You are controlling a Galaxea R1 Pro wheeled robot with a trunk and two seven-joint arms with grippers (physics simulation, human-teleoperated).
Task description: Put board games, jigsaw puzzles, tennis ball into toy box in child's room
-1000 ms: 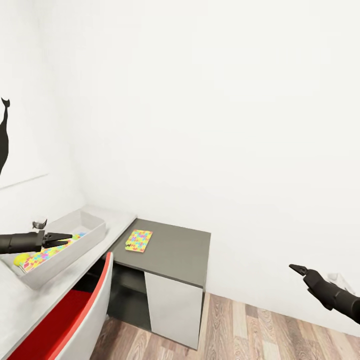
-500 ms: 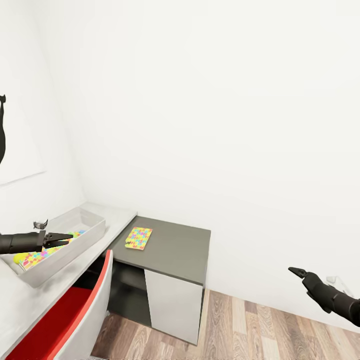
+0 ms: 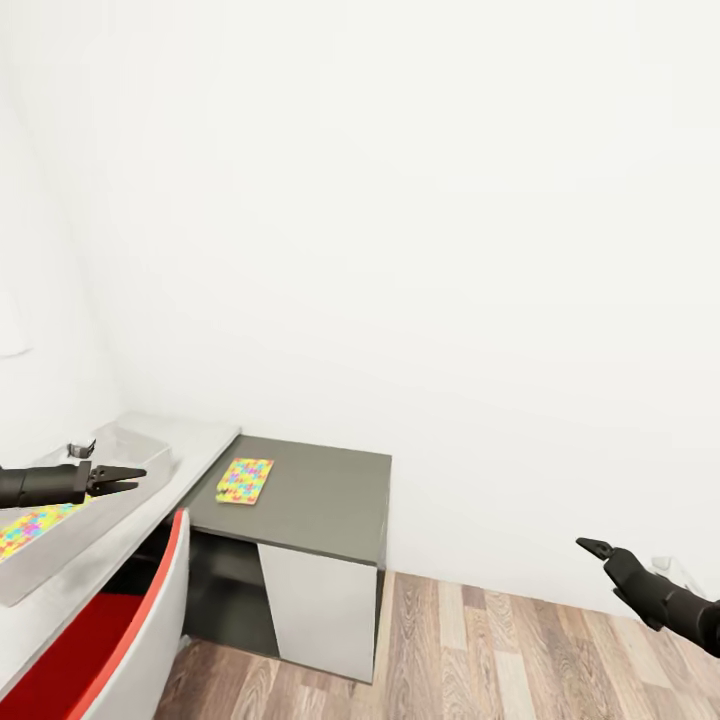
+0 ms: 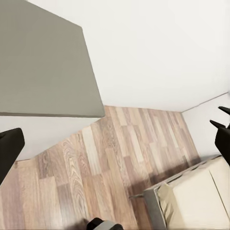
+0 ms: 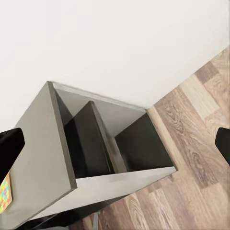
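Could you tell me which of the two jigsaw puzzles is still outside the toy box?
The jigsaw puzzle lying alone on the dark-grey corner section; the other puzzle already lies inside the toy box.

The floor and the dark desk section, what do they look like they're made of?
The floor looks like wood planks or a wood-look laminate: staggered boards with brown grain and knots, matte finish. The dark desk section looks like painted or laminated board: a flat, even dark-grey top with no grain and a thin edge, on paler panels. A simulator's render leaves both open.
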